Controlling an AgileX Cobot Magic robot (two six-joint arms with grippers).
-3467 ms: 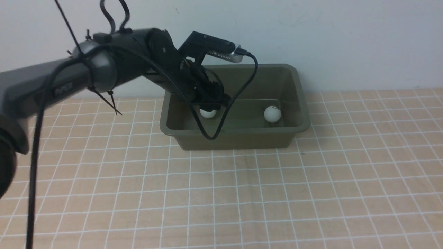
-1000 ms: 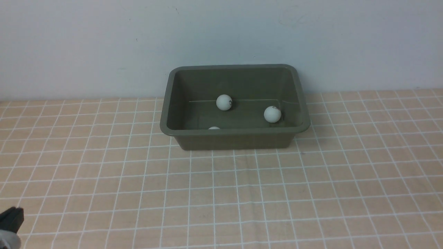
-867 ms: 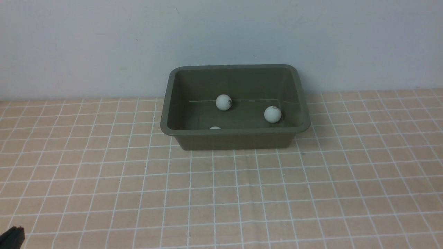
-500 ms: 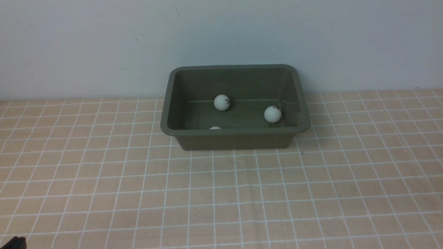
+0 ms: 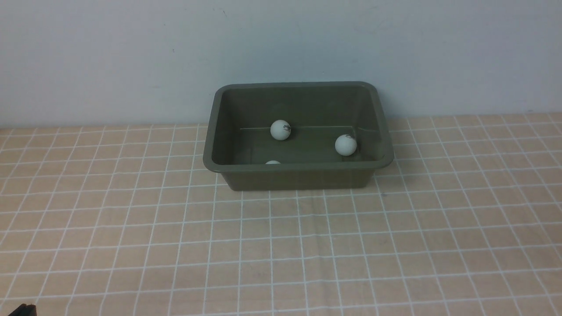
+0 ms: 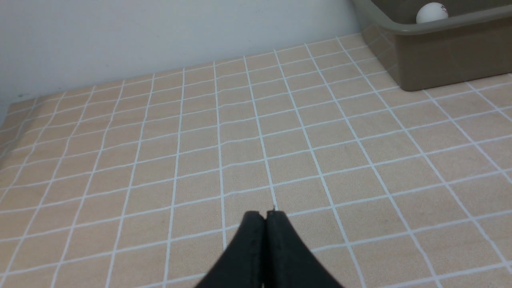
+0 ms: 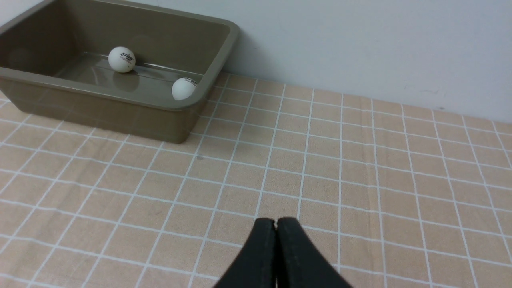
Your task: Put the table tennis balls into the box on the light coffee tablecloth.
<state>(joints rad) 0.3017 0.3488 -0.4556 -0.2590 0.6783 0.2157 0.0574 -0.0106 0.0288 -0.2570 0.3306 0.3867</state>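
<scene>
The left gripper (image 6: 265,216) is seen over bare tablecloth (image 5: 131,228) toward the left part of the surface, its fingers (image 6: 252,240) pressed together on nothing. The box (image 5: 298,174) stands at the middle of the far edge of the surface, against the wall. Three balls are counted inside it: one (image 5: 272,162) barely showing above the near wall, one (image 5: 280,130) by the far wall, and one (image 5: 346,145) toward the right side. No ball is seen on the cloth outside the box. The right gripper (image 7: 276,224) is held over bare cloth toward the right part of the surface, its fingers (image 7: 290,248) likewise closed together and empty.

The task is judged complete, so the step in hand is taken to be a retreat. It is best done with both arms kept low and well apart from the box, so that its rim is not nudged and the balls are not disturbed.
</scene>
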